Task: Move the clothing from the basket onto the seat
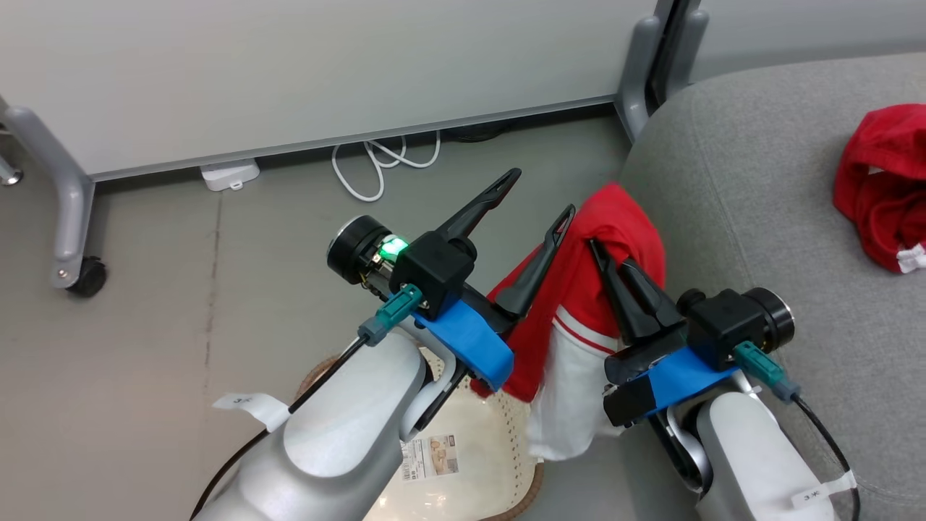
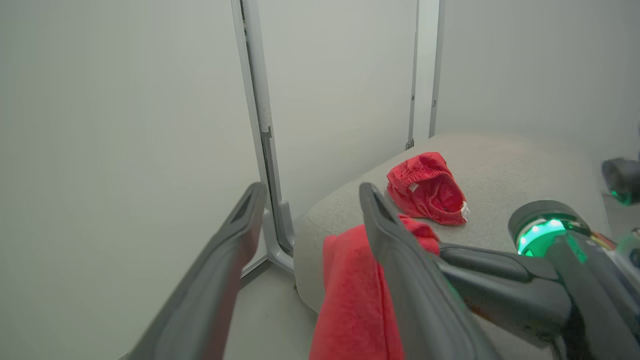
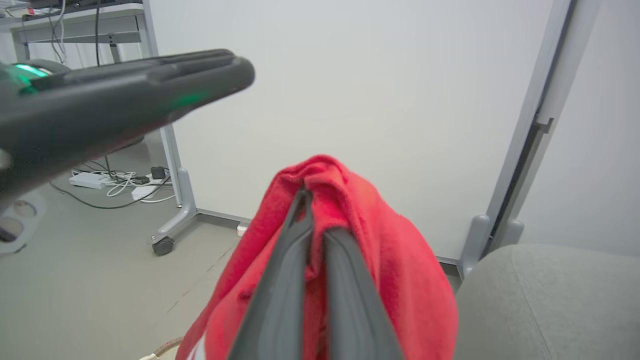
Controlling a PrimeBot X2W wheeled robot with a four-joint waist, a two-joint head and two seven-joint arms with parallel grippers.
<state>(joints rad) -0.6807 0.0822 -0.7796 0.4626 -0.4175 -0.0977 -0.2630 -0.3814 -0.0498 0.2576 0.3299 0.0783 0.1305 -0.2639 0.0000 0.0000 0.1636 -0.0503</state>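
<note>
My right gripper [image 1: 600,250] is shut on the red-and-white garment [image 1: 579,318], which hangs from its fingers above the basket [image 1: 499,463] and beside the sofa [image 1: 752,239]. In the right wrist view the red cloth [image 3: 360,235] drapes over the closed fingers [image 3: 345,290]. My left gripper [image 1: 539,195] stands open just left of the hanging garment, nothing between its fingers. The plain red garment [image 1: 886,192] lies crumpled on the sofa seat, also seen in the left wrist view as a red bundle [image 2: 427,187] on the grey cushion [image 2: 500,165].
A white partition panel [image 1: 289,72] on grey wheeled legs [image 1: 69,217] stands behind. A white cable [image 1: 376,163] and adapter [image 1: 230,175] lie on the grey floor at its foot. A label sticker [image 1: 430,457] shows inside the basket.
</note>
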